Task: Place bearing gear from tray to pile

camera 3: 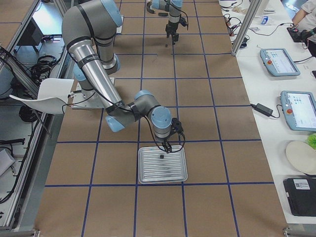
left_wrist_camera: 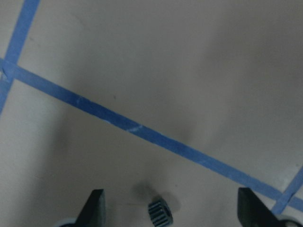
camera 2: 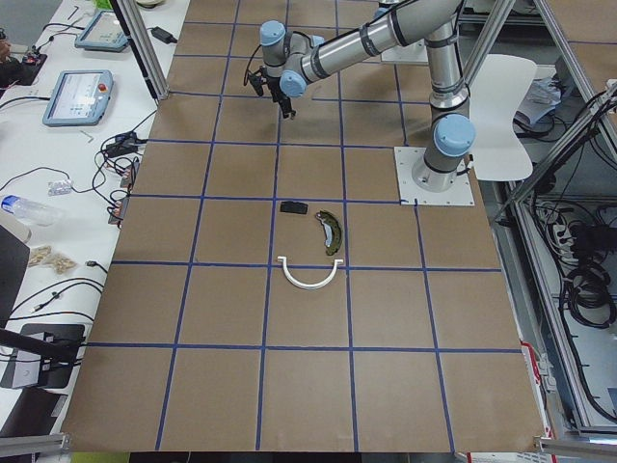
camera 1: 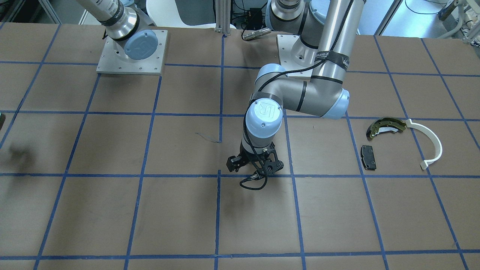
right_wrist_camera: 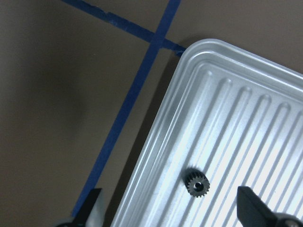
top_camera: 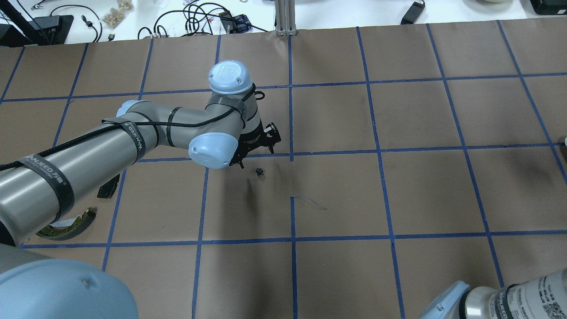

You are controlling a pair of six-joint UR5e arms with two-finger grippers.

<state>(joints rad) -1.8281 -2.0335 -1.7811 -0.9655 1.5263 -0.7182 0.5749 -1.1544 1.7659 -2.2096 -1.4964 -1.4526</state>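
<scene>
A tiny black bearing gear (right_wrist_camera: 195, 183) lies in the ribbed metal tray (right_wrist_camera: 265, 109) near the middle of one long side. My right gripper (right_wrist_camera: 171, 210) hovers open over it, also in the exterior right view (camera 3: 167, 146). A second small gear (left_wrist_camera: 160, 213) lies on the brown table at mid-table (top_camera: 260, 171). My left gripper (left_wrist_camera: 173, 210) is open just above it, one finger on each side. The pile lies well apart from both gears: an olive-yellow shoe (camera 1: 386, 126), a white arc strip (camera 1: 431, 144) and a black pad (camera 1: 368, 156).
The table is brown paper with a blue tape grid (top_camera: 292, 153). The tray (camera 3: 163, 165) sits at the table's end on my right side. The left arm's elbow (camera 1: 330, 101) reaches over the table between its base and the pile.
</scene>
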